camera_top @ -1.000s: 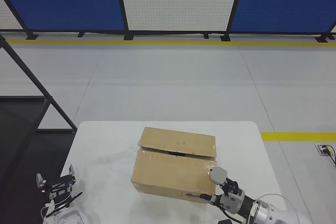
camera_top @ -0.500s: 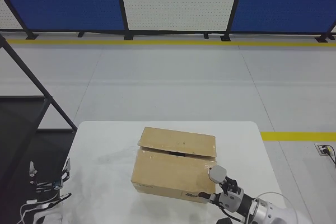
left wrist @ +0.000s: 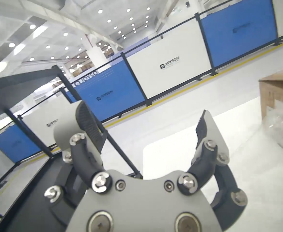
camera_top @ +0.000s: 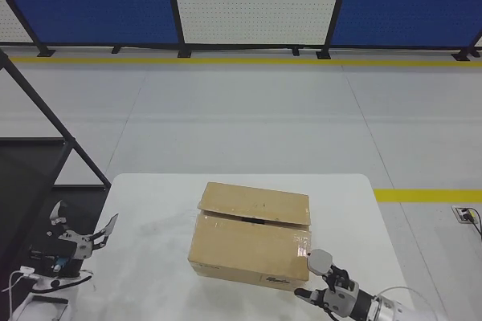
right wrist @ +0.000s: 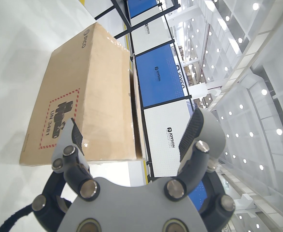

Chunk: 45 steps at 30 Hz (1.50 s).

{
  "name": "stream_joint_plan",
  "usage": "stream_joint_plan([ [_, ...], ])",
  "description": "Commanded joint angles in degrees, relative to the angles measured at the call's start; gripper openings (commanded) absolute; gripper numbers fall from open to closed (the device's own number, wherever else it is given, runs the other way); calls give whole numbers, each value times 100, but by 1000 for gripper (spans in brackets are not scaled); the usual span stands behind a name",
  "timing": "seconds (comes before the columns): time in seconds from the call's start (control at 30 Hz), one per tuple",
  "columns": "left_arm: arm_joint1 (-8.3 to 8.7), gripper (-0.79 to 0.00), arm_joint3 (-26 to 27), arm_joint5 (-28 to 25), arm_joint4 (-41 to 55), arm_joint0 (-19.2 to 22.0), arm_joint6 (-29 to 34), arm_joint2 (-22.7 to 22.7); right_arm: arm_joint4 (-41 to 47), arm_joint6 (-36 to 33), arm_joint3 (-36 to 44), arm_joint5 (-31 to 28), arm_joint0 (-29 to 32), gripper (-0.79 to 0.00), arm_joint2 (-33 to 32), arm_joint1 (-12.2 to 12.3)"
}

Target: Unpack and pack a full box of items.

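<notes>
A closed brown cardboard box point(camera_top: 253, 233) stands in the middle of the white table point(camera_top: 153, 201), its top flaps slightly parted along a dark seam. My left gripper point(camera_top: 84, 223) hovers open at the table's left edge, well apart from the box. In the left wrist view the left gripper point(left wrist: 144, 124) holds nothing, and the box point(left wrist: 279, 102) is off to one side. My right gripper point(camera_top: 312, 277) is open just off the box's near right corner. The right wrist view shows this gripper point(right wrist: 134, 131) empty, close to the box's labelled end point(right wrist: 83, 92).
A black metal rack frame point(camera_top: 32, 120) stands left of the table, close to my left arm. Blue and white partition panels point(camera_top: 257, 20) line the back of the room. A yellow line point(camera_top: 434, 195) runs on the floor to the right.
My left gripper has swung outward to the table's left edge and moved farther from the near edge. My right gripper has drawn back a little from the box corner.
</notes>
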<state>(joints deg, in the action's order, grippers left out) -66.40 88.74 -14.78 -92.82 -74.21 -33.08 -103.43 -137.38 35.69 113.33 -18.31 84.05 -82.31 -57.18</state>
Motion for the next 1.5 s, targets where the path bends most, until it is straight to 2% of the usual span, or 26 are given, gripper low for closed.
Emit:
stream_joint_plan([
  [0.0, 7, 0, 60, -233, 182, 57, 35, 21, -19, -104, -51, -2, 23, 0, 16, 1],
  [0.43, 7, 0, 60, -233, 182, 57, 35, 21, -62, -1133, -385, 269, -120, 0, 246, -62],
  [0.8, 7, 0, 60, -233, 182, 57, 35, 21, 64, -1312, -472, 415, -197, 0, 249, -85],
  [0.93, 7, 0, 60, -233, 182, 57, 35, 21, 42, -1095, -381, 329, -190, 0, 174, -62],
  [1.1, 6, 0, 74, -241, 191, 51, 40, 29, 506, -78, -3, 321, 25, 0, -326, 12],
  [1.27, 49, 0, 220, -900, 298, -22, -231, 85, 800, 344, 296, 202, -10, 0, -734, 61],
  [1.47, 167, 0, 62, -2319, 351, 144, -597, 94, 867, 70, 446, -154, -438, 0, -669, 71],
])
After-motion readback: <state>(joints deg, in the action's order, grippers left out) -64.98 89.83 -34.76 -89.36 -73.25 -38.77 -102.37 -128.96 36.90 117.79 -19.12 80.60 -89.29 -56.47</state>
